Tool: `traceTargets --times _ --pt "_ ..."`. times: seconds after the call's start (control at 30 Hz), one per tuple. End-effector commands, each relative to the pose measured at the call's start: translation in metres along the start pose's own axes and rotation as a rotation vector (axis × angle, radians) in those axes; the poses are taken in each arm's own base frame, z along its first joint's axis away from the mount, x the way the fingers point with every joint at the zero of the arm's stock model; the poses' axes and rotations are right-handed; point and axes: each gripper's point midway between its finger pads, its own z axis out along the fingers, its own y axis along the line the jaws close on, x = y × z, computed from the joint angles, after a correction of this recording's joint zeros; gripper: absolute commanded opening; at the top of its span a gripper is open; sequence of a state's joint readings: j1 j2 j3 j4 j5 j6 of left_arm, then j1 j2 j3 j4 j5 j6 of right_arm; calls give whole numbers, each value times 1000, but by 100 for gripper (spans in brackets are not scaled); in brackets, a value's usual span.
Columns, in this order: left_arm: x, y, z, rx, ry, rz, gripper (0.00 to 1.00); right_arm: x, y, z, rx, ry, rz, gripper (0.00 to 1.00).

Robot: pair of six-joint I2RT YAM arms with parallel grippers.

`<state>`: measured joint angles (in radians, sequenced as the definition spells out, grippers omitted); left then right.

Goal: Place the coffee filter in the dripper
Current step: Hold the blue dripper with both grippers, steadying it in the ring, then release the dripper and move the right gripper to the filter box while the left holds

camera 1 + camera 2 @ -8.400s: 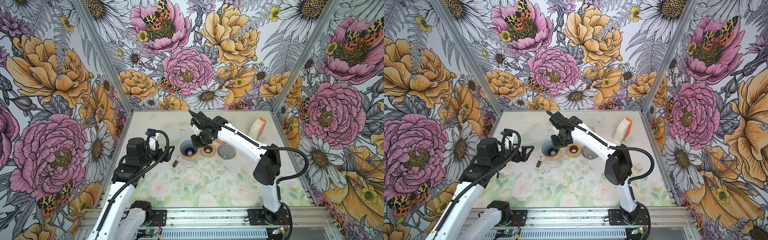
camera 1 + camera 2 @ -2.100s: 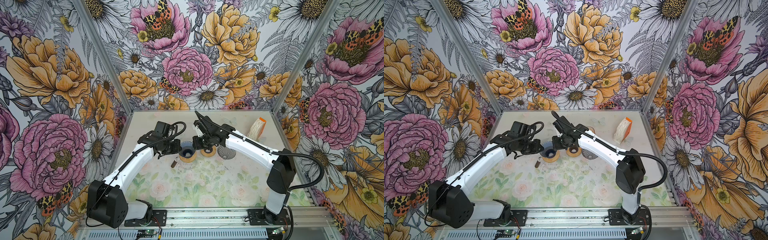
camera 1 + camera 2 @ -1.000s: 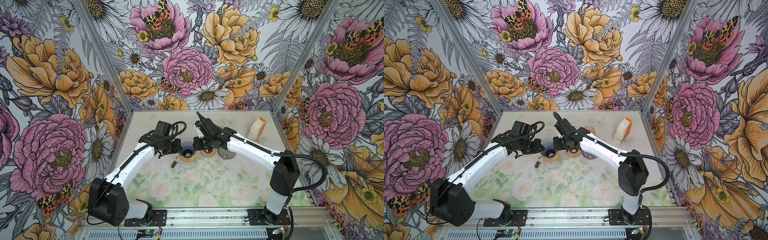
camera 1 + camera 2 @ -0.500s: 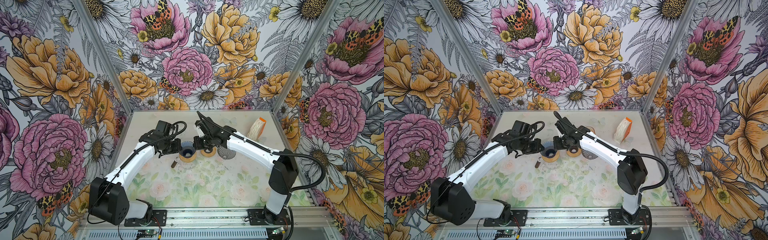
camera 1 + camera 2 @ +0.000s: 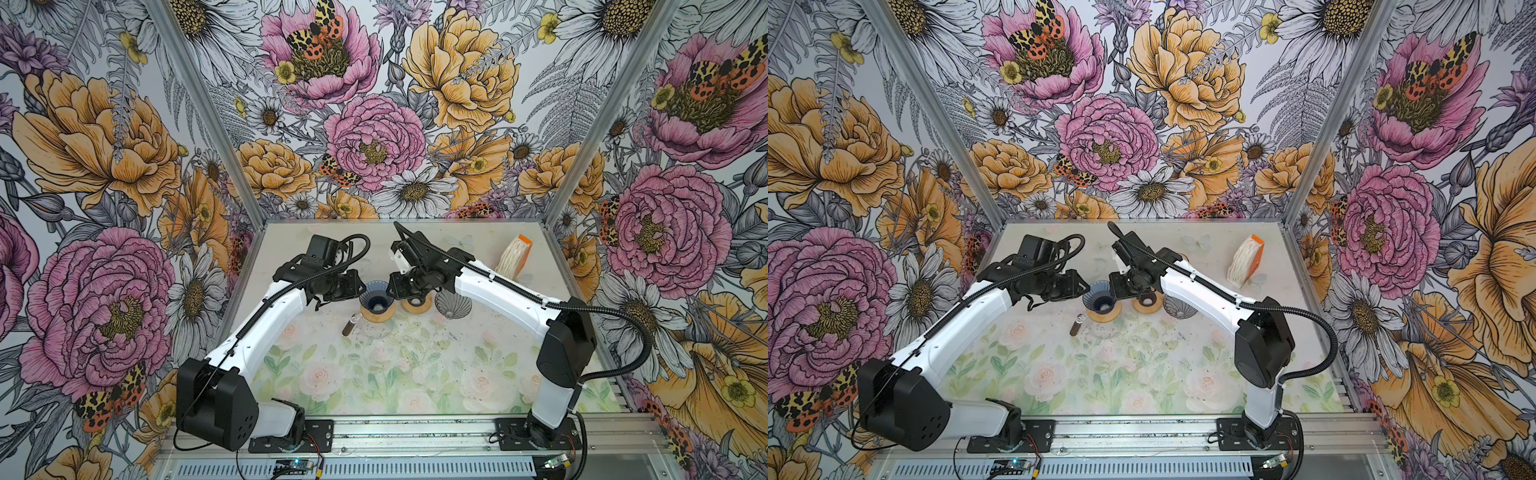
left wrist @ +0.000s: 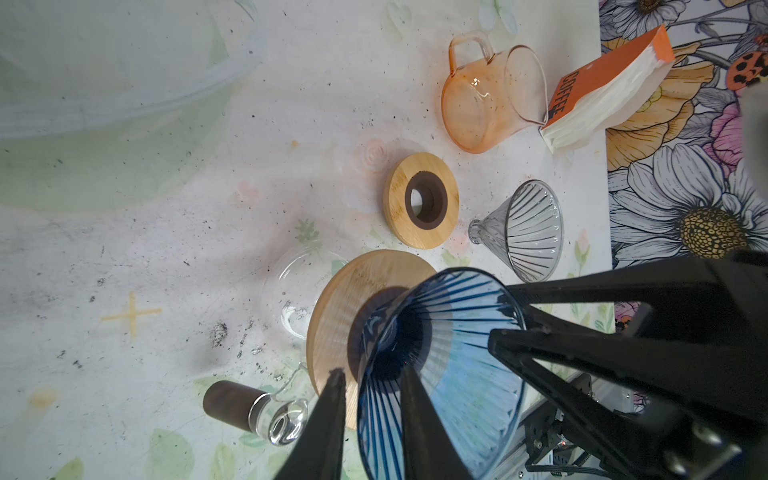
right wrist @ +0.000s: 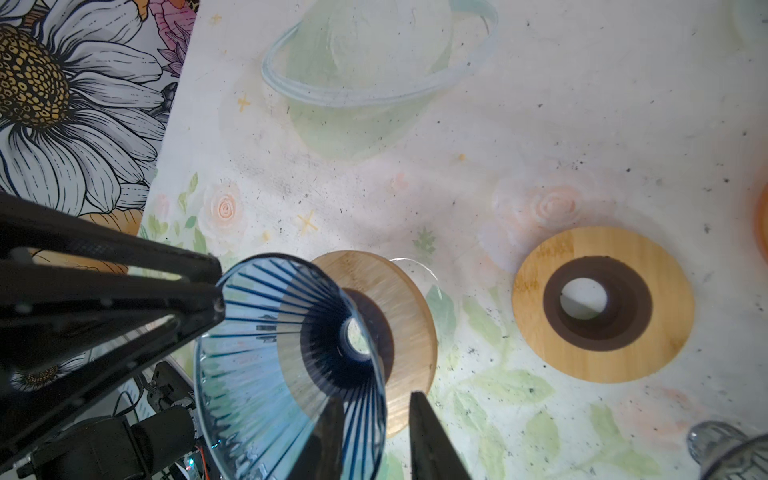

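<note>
The blue ribbed glass dripper (image 5: pixel 375 296) (image 5: pixel 1098 301) stands on a wooden ring over a glass carafe, with nothing inside it. The coffee filters are a white stack in an orange box (image 5: pixel 515 259) (image 6: pixel 602 95) at the back right, untouched. My left gripper (image 6: pixel 372 372) (image 5: pixel 360 291) straddles the dripper's left rim, one finger inside and one outside, jaws apart with a gap to the glass. My right gripper (image 7: pixel 376 398) (image 5: pixel 390 291) straddles the opposite rim of the dripper (image 7: pixel 286 357) the same way, open.
A second wooden ring (image 5: pixel 416 305) and an upright clear ribbed dripper are just right of the blue one. The carafe's brown-gripped glass handle sticks out in front. An orange glass pitcher (image 6: pixel 490 99) lies near the filter box.
Both grippers were shut on the dripper's rim a second ago, and their jaws have now parted. The arms have hardly moved. Much earlier, the left arm came in from the left.
</note>
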<state>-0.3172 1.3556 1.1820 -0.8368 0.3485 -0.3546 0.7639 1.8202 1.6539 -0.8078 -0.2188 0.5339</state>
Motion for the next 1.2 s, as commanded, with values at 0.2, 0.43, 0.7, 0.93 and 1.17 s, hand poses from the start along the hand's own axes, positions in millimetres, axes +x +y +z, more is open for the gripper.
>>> traceTargets --times 0.2,0.43,0.7,0.93,1.17 --pt "-17 -12 -33 49 -101 -1 35 -20 15 -19 -44 -54 -53 37" --pt "-27 -17 -59 49 -174 16 39 -45 19 -57 -18 -175 -148 43" --pt "-34 -39 -100 77 -289 109 62 -66 0 -100 99 -314 -171 48" --pt "-30 -57 -128 74 -377 226 89 -69 -42 -128 195 -372 -98 47" --pt "-15 -67 -122 59 -391 312 99 -55 -100 -155 301 -412 37 44"
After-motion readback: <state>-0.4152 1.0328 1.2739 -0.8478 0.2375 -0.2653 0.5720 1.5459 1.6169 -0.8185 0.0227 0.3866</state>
